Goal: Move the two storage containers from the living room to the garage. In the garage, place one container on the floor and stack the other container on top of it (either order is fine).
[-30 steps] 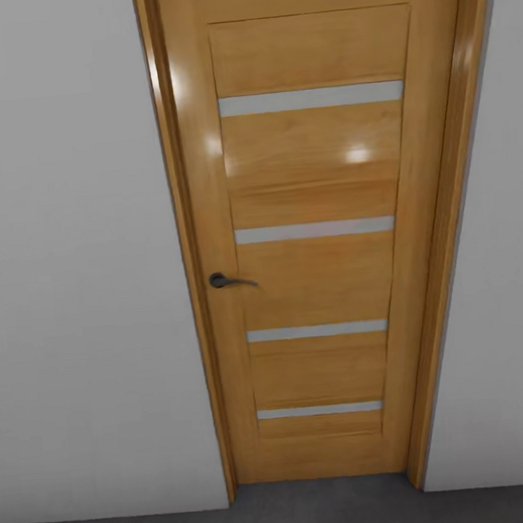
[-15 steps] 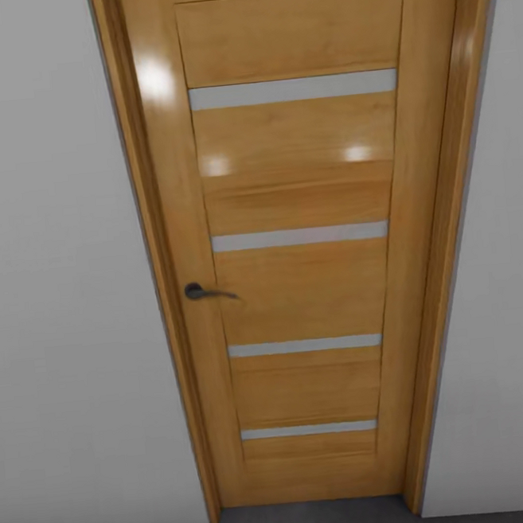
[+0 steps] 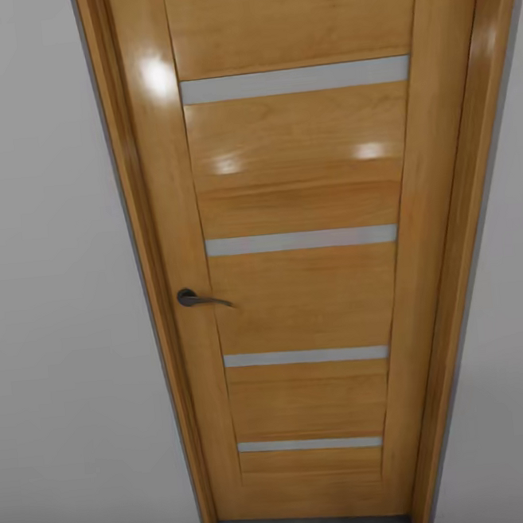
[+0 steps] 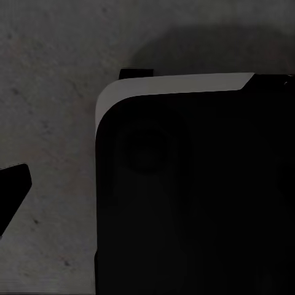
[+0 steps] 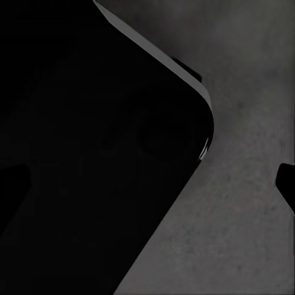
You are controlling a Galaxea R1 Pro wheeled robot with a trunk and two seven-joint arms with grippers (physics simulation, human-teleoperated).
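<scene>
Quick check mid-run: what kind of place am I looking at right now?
Probably the garage side of an indoor doorway. The head view faces a shut wooden door with a dark lever handle, set in pale grey walls. The floor in the wrist views is rough, mottled dark grey concrete.

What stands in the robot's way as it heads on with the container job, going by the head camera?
A closed wooden door stands directly ahead, set in pale grey wall. Its dark lever handle is on the door's left edge. No container is in sight.
</scene>
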